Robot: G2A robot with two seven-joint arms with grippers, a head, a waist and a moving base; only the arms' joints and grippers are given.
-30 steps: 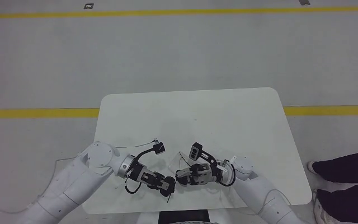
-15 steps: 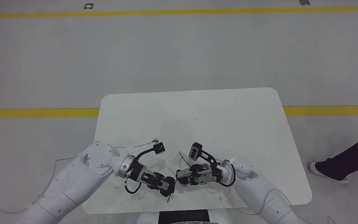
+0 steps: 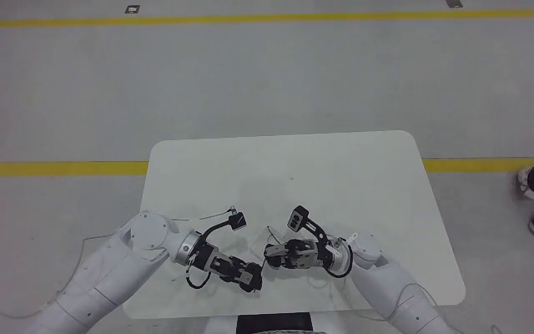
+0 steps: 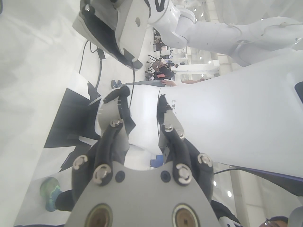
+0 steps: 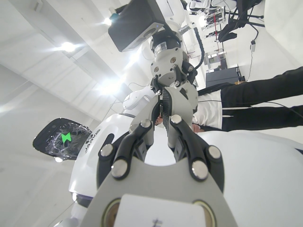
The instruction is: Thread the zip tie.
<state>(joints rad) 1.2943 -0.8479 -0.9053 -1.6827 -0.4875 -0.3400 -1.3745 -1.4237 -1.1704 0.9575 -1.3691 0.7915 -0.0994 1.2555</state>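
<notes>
**ZIP TIE THREADING: STATUS AT MID-OPERATION**

**Position.** Both arms meet over the near edge of the white table [image 3: 334, 167], close to the robot. The grippers face each other tip to tip and stand just apart.

**Right gripper.** The right gripper [image 4: 133, 63] is closed, its fingers pinched on the zip tie [image 4: 132, 83]. The tie leaves the fingertips as a thin black strand.

**Left gripper.** The left gripper [image 4: 142, 100] stands spread, with a plain gap between its fingers [image 4: 119, 95]. It grips nothing. The strand runs down from the right gripper and passes along the inner side of one left finger. Whether it touches that finger cannot be told.

**Task item.** The zip tie is off the table and is carried by the right gripper alone. In the top view a second short length of thin black strand sticks out beyond the right gripper, toward the table's middle. The locking head cannot be made out, nor can the tie's ends be told apart.

**Progress (judgement).**
- Done: the tie is picked up and presented to the other hand.
- Not confirmed: no closed loop is visible, so the tail is probably not yet through the head.
- Remaining: the left gripper must close on the free end, then the tail must be aligned with the head, fed through and pulled.
</notes>
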